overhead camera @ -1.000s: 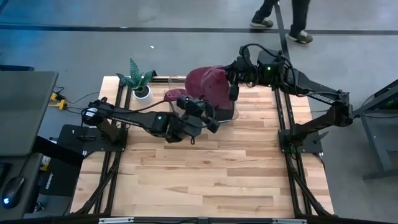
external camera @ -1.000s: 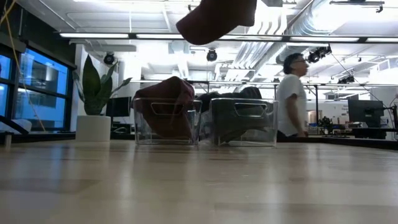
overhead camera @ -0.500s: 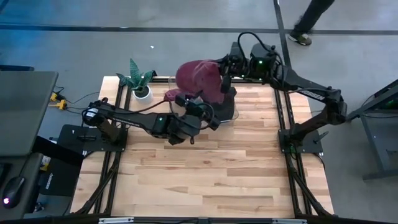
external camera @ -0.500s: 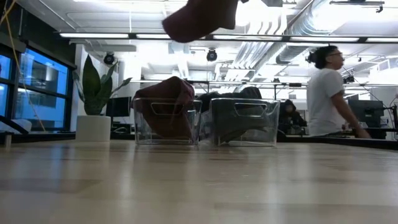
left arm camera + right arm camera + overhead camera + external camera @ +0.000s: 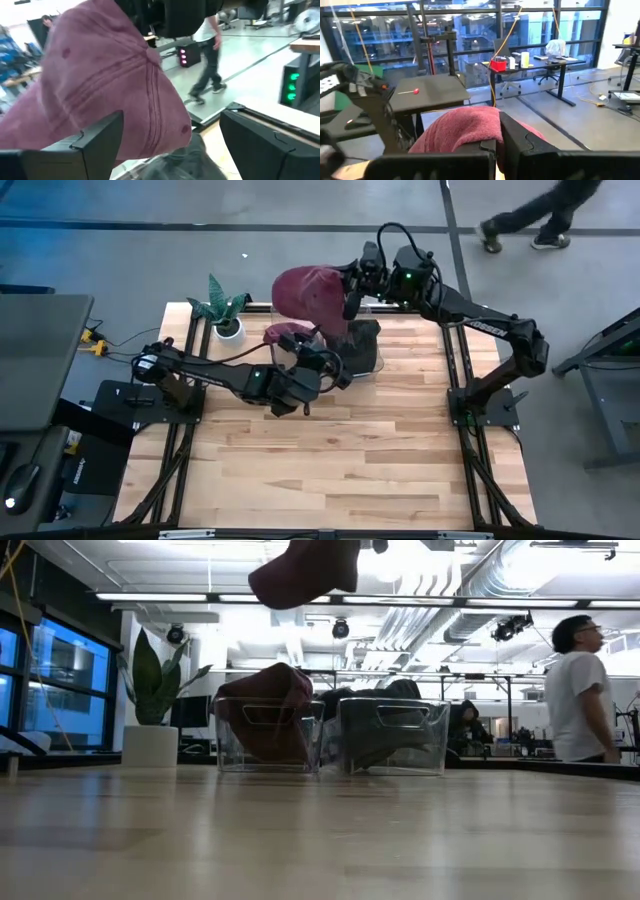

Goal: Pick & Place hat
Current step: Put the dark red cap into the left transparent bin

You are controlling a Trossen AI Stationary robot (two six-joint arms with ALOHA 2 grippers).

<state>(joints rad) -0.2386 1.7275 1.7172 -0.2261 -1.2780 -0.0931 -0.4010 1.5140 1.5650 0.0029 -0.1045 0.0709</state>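
A maroon cap (image 5: 308,293) hangs high over the far bins, shown at the top of the low view (image 5: 305,570) and large in the left wrist view (image 5: 100,85). My right gripper (image 5: 350,292) is shut on it at its right side. My left gripper (image 5: 322,366) waits open on the near side of the bins, below the cap, touching nothing; its fingers (image 5: 95,145) stand wide apart. Two clear bins stand side by side at the far edge: the left bin (image 5: 268,735) holds another maroon hat (image 5: 283,333), the right bin (image 5: 392,735) a dark one (image 5: 366,340). My right gripper (image 5: 497,145) pinches the maroon cap's cloth at its right-hand edge (image 5: 487,131) between the two shut fingers, coming level from the table's right. Whether it has one layer or several cannot be told. The cap is lifted clear and bulges out leftward from the fingers above the bins.
A potted plant (image 5: 226,312) stands at the table's far left corner. Bare wood (image 5: 330,450) stretches over the near half of the table. A person (image 5: 580,690) walks in the room behind the table.
My right gripper has carried the cap toward the table's left and far edge, a little higher, still shut on it. The cap now hangs over the left bin instead of between the bins. The person behind has walked to the right.
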